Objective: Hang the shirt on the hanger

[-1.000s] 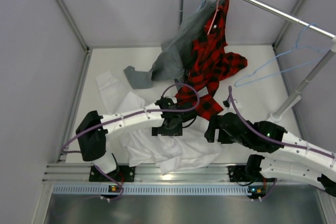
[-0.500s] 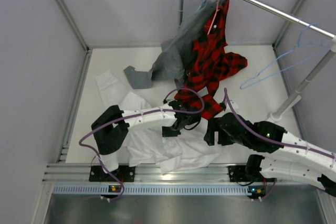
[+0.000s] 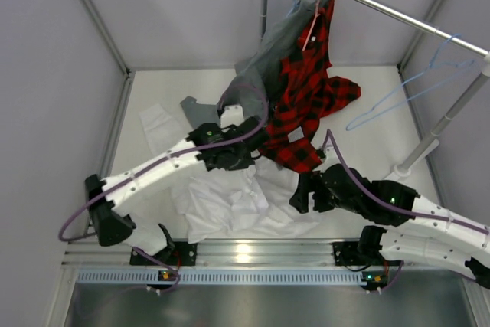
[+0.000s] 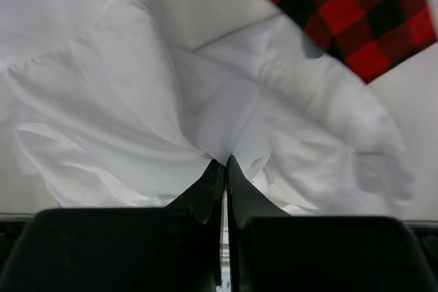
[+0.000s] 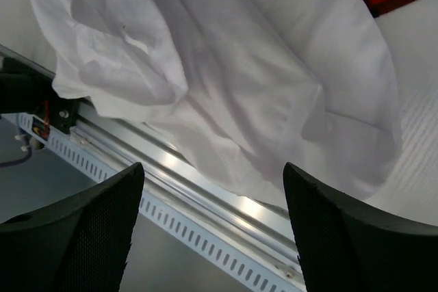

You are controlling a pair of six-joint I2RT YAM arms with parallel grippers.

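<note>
The white shirt lies crumpled on the table near the front, with a sleeve spread out to the back left. My left gripper is over its far part. In the left wrist view it is shut on a pinched fold of the shirt, which rises to the fingertips. My right gripper hovers open over the shirt's right edge, with nothing between its fingers and the shirt below. The light-blue hanger hangs empty from the rail at the right, apart from both grippers.
A red-and-black plaid shirt on a pink hanger and a grey garment hang from the metal rail and drape onto the table. The rail's post stands at the right. An aluminium rail runs along the front edge.
My left gripper has shut on a fold of the white shirt, and it has moved back, pulling the fabric up. My right gripper has barely shifted.
</note>
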